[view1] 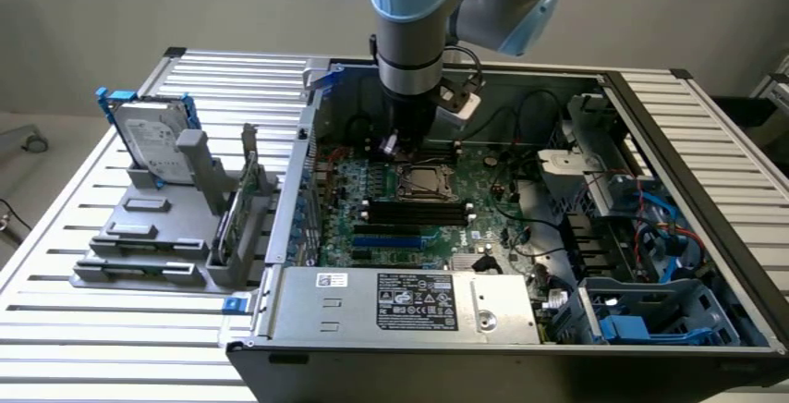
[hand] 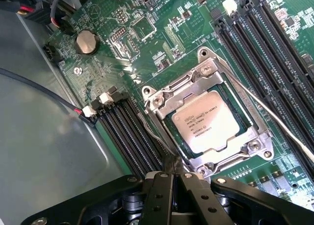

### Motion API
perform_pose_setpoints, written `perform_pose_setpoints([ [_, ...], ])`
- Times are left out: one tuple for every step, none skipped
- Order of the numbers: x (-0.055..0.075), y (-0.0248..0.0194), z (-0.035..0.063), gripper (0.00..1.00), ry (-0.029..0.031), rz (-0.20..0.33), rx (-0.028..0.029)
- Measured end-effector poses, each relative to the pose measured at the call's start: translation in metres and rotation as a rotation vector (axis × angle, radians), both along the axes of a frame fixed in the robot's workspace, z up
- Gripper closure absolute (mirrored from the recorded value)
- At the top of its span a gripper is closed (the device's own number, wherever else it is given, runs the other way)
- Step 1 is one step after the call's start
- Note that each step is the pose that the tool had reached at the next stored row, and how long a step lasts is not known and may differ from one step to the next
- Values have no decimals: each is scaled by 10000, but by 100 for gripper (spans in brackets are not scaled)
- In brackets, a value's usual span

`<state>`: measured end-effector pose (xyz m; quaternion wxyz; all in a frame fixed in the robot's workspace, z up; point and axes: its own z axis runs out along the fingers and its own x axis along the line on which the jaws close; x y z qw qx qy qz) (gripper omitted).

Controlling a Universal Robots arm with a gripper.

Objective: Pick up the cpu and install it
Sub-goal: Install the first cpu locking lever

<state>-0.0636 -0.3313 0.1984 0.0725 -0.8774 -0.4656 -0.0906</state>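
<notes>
**Operator:** Silver-grey metal is what catches my eye first: the cpu point(hand: 212, 123) sits flat inside the socket frame point(hand: 206, 83) on the green motherboard point(hand: 162, 43), right of centre in the wrist picture. I see several lines of dark print on its lid, but I cannot read them.

**Colleague:** And the gripper?

**Operator:** My gripper point(hand: 175, 175) shows at the lower middle of that picture, black fingers pressed together with nothing between them. The tips sit just beside the socket frame's near edge, close to a thin wire lever point(hand: 158, 137). A second wire lever point(hand: 274, 112) runs along the frame's other side.

**Colleague:** Any other writing?

**Operator:** In the exterior view, a black label point(view1: 417, 299) on the grey power supply box point(view1: 407, 306), lower centre, with white marks too small to read, and a small white sticker point(view1: 333, 279) beside it. A hard drive point(view1: 154, 140) with a white label stands in the grey fixture point(view1: 148, 237) at the exterior view's left.

**Colleague:** What crowds the socket?

**Operator:** Black memory slots point(hand: 130, 137) on both sides, a coin cell point(hand: 87, 41) at upper left, and a dark cable point(hand: 39, 90) crossing the grey chassis wall. My arm point(view1: 413, 15) comes down from top centre into the open computer case point(view1: 690, 144).
</notes>
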Motion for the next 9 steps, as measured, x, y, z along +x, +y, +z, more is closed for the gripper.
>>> perform_pose_setpoints([
  [0,3,0,89,34,-1,1],
  [0,6,0,89,69,-1,1],
  [1,10,0,89,102,-2,3],
  [1,13,-1,89,130,-4,4],
  [2,15,-1,89,149,-4,5],
  [3,17,-2,89,160,-4,6],
  [5,16,-1,89,165,-3,5],
  [8,16,-1,89,171,-3,3],
  [10,16,0,89,174,-4,2],
])
